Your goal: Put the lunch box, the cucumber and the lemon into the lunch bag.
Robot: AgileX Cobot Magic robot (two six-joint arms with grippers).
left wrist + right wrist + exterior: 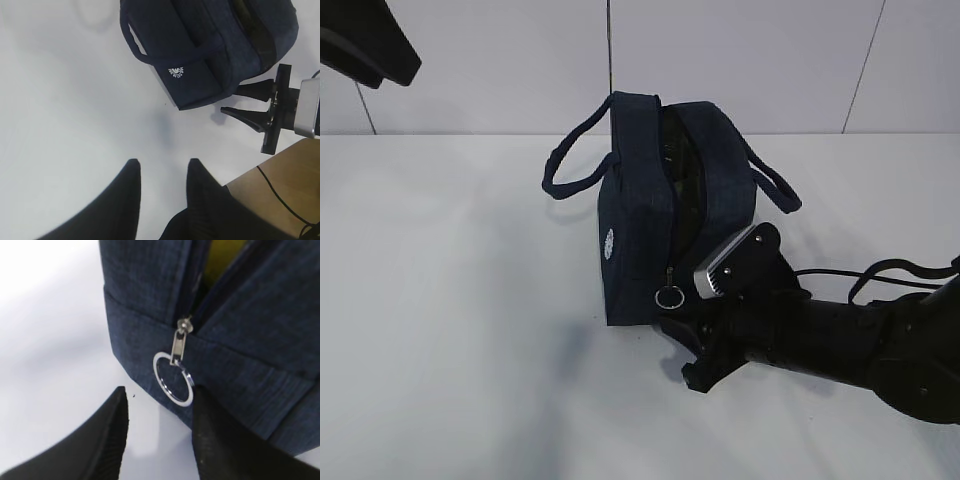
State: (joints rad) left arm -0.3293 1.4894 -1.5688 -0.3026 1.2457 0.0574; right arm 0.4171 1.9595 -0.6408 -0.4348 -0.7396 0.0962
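The navy lunch bag [655, 210] stands on the white table with its top zipper parted. Its metal ring pull [173, 378] hangs at the near end of the zipper. My right gripper [161, 400] is open around the bottom of that ring, with some bag fabric also between the fingers; the right finger [210, 425] is against the bag's fabric. A yellow surface [225, 255] shows through the zipper gap, perhaps the lemon. The lunch box and the cucumber are hidden. My left gripper [162, 167] hangs open and empty, high over the table, well away from the bag [215, 45].
The left arm [370, 45] is up in the far left corner. A brown wooden surface [295, 180] with a black cable lies beside the white table [450, 350]. The bag's two handles [565, 170] stick out sideways. A tiled wall runs behind.
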